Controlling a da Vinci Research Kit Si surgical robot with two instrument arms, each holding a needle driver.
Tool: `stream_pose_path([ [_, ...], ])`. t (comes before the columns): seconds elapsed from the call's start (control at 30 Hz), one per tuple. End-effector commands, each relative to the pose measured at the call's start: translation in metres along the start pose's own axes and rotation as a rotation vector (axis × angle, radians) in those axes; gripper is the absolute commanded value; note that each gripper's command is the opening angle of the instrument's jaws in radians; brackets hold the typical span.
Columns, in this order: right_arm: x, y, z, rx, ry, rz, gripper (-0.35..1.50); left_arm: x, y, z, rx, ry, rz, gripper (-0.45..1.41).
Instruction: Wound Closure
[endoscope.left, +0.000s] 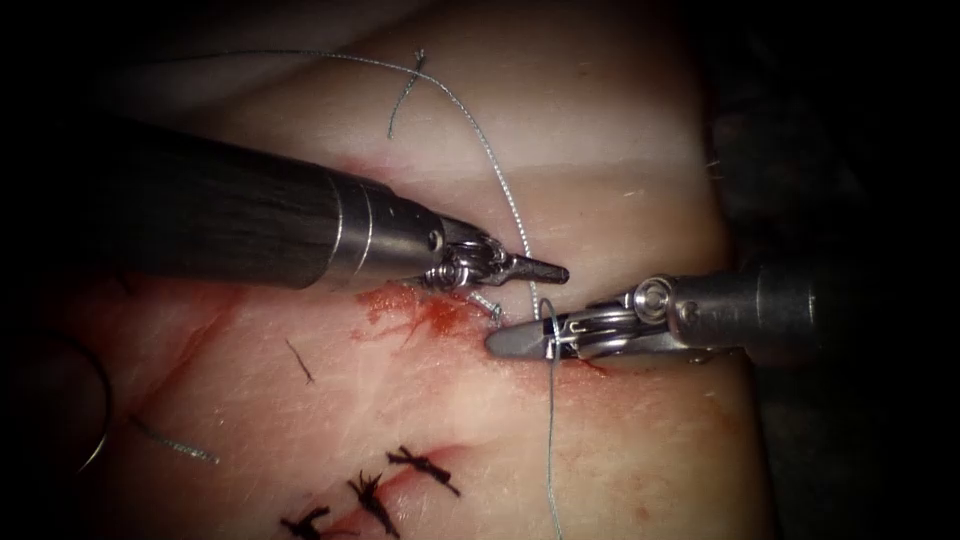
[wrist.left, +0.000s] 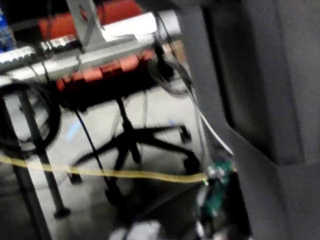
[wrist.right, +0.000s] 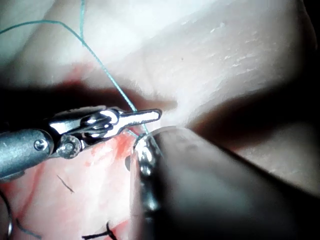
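Three dark knotted stitches (endoscope.left: 375, 495) already hold the pale pink pork tissue (endoscope.left: 620, 150), while the left silver tool (endoscope.left: 545, 271) (clenched, empty) and the right silver tool (endoscope.left: 515, 340) (shut, the thin grey thread (endoscope.left: 500, 180) looped around its jaws) meet at the unclosed red cut (endoscope.left: 420, 310), and the curved steel needle (endoscope.left: 95, 400) lies loose at far left.

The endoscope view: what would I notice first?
Two thin metal tools meet over the pale pork tissue. The left tool comes in from the left, the right tool from the right, its jaws shut, with the thin grey thread looped around them. A red fluid patch lies beside them, and the curved needle rests far left.

tissue (endoscope.left: 620, 150) | on it: thread (endoscope.left: 505, 190), needle (endoscope.left: 98, 400), red fluid (endoscope.left: 430, 312), dark stitches (endoscope.left: 375, 495)
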Motion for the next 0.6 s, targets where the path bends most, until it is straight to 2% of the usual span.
stream_pose_path([
  [0.03, 0.0006, -0.0008, 0.0005, -0.039, -0.039, -0.006, -0.35, -0.0002, -0.0002, 0.0007, -0.002, -0.007, 0.009, -0.45],
  [0.27, 0.001, -0.0026, -0.0005, -0.259, -0.186, -0.036, -0.35, -0.0007, 0.0, 0.0008, -0.003, -0.02, 0.037, -0.45],
  [0.5, 0.0, -0.0029, -0.0002, -0.357, -0.279, -0.043, -0.35, -0.0009, 0.0001, 0.0009, -0.002, -0.03, 0.047, -0.45],
  [0.6, -0.0011, -0.0031, 0.0001, -0.41, -0.393, -0.029, -0.35, -0.0011, 0.0002, 0.001, 0.007, -0.034, 0.059, -0.45],
])
